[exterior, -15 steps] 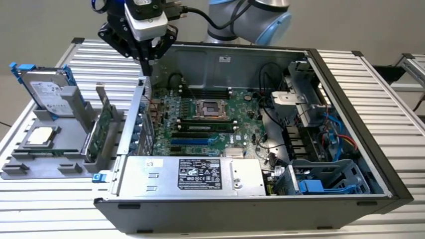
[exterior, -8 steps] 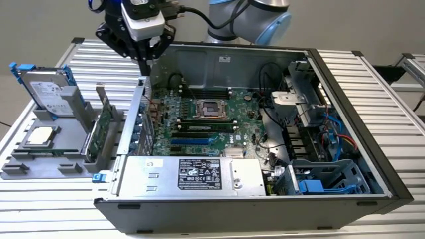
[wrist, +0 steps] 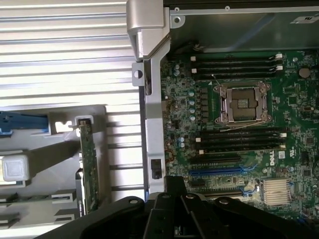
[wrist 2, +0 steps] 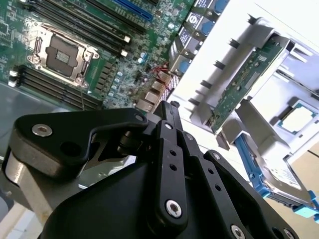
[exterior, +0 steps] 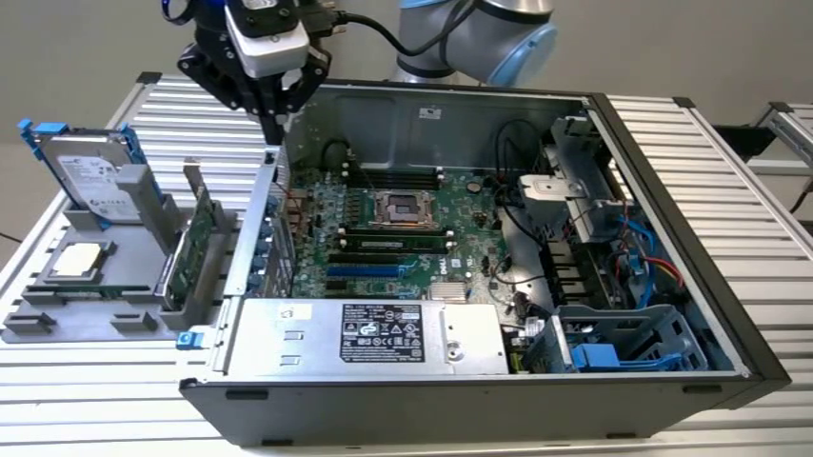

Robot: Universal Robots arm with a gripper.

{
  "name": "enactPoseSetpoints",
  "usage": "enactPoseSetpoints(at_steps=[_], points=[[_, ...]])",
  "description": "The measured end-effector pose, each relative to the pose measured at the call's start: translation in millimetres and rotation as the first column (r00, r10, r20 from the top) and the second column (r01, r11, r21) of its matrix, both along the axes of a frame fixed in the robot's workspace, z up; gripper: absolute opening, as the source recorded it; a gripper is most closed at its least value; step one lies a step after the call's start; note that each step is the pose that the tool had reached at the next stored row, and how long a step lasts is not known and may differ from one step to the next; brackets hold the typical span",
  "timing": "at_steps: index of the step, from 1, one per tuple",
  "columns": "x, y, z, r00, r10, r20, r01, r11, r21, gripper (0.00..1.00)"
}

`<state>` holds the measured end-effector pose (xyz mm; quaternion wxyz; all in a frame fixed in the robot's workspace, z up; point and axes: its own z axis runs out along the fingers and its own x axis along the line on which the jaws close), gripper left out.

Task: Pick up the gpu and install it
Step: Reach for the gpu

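Note:
The gpu (exterior: 190, 252) is a thin green card standing on edge in a grey holder (exterior: 76, 319) at the exterior view's left, outside the open computer case (exterior: 661, 190). Both wrist views show the gpu (wrist 2: 244, 82) (wrist: 88, 164) edge-on in that holder. My gripper (exterior: 270, 122) hangs above the case's wall on the holder's side, farther back than the card and well above it. Its black fingers (wrist 2: 169, 109) are shut together with nothing between them. The motherboard (wrist: 239, 144) lies flat in the case, with a blue slot (wrist: 219, 172) free.
A silver hard drive (exterior: 95, 176) with blue clips stands in the holder beyond the gpu, and a square processor chip (exterior: 76, 259) lies beside it. A power supply (exterior: 368, 333) and a drive cage (exterior: 623, 347) fill the case's near side. The ribbed metal table (exterior: 711, 152) surrounds it.

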<state>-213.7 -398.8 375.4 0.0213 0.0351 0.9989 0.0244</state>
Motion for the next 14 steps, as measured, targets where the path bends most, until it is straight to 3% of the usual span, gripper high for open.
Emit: enactPoseSetpoints(at_steps=[14], points=[[-7.5,0.0,0.0,1.0,0.0,0.0001,0.0,1.0,0.0,0.0]])
